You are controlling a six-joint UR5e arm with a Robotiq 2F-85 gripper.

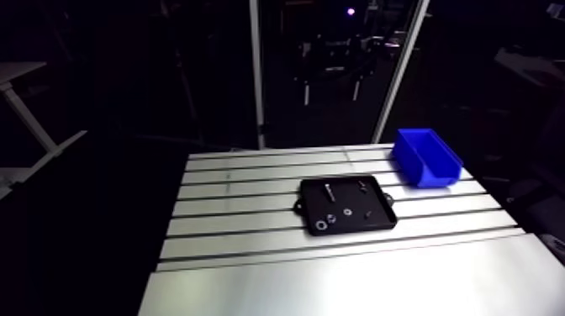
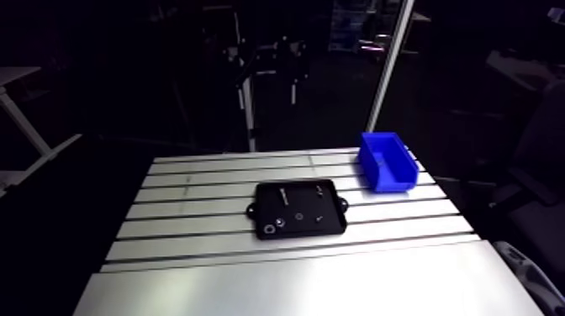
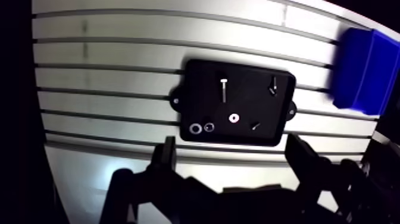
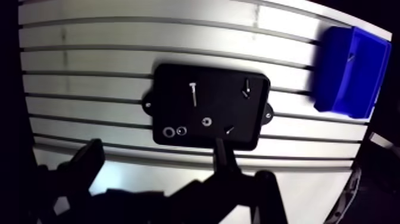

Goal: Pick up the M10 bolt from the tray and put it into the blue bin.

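Six small parts in the tray, gripper empty

The black tray [image 3: 202, 83] lies flat on the slotted table [image 3: 107, 71], and all the parts but one in the blue bin are inside it. A long bright bolt [image 3: 223, 89] lies in the half away from the gripper. A shorter dark bolt [image 3: 272, 86] lies near the corner on the bin's side. Which of them is the M10 bolt, I cannot tell. Nearer to the gripper lie two rings [image 3: 195, 128] side by side, a bright washer [image 3: 234, 117] and a small dark screw [image 3: 255, 126]. The blue bin [image 3: 357, 71] stands apart from the tray, at the table's edge. The gripper [image 3: 231, 143] hangs above the tray's near edge. Its fingers [image 3: 166, 158] are wide apart and hold nothing.
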